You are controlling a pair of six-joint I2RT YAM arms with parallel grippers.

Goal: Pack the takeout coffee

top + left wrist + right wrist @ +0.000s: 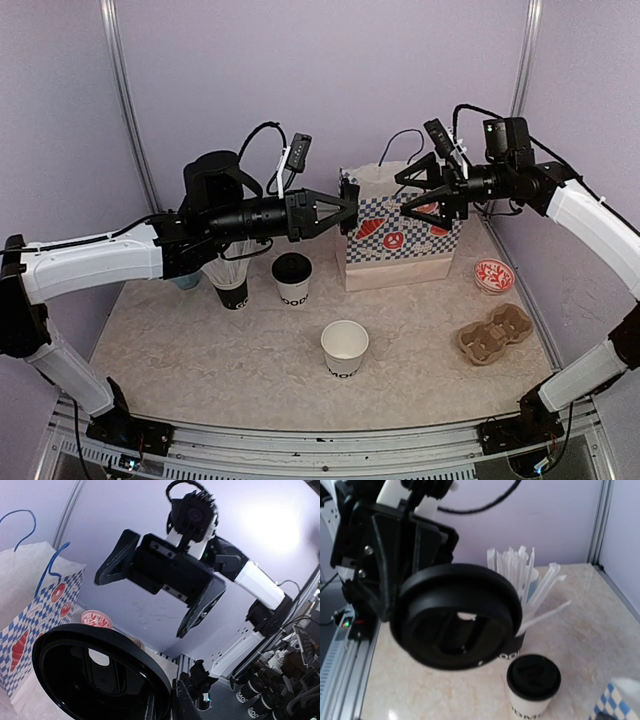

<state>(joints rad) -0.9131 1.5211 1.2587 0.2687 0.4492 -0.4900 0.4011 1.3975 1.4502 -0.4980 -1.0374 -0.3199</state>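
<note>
The left gripper (340, 210) is clamped tight on a black lid (465, 587), holding it on edge in mid-air facing the right gripper (402, 198), whose jaws gape wide with nothing between them (lid and jaws are near, but apart). On the marbled table (200, 350) below stand a lidded cup (292, 278) and, nearer the front edge, an open cup (345, 347). There is also a straw cup (232, 290) at left, a checked bag (400, 255) behind, a carrier (495, 333) and a red dish (493, 275) at right, and lilac walls (200, 80) all round.
</note>
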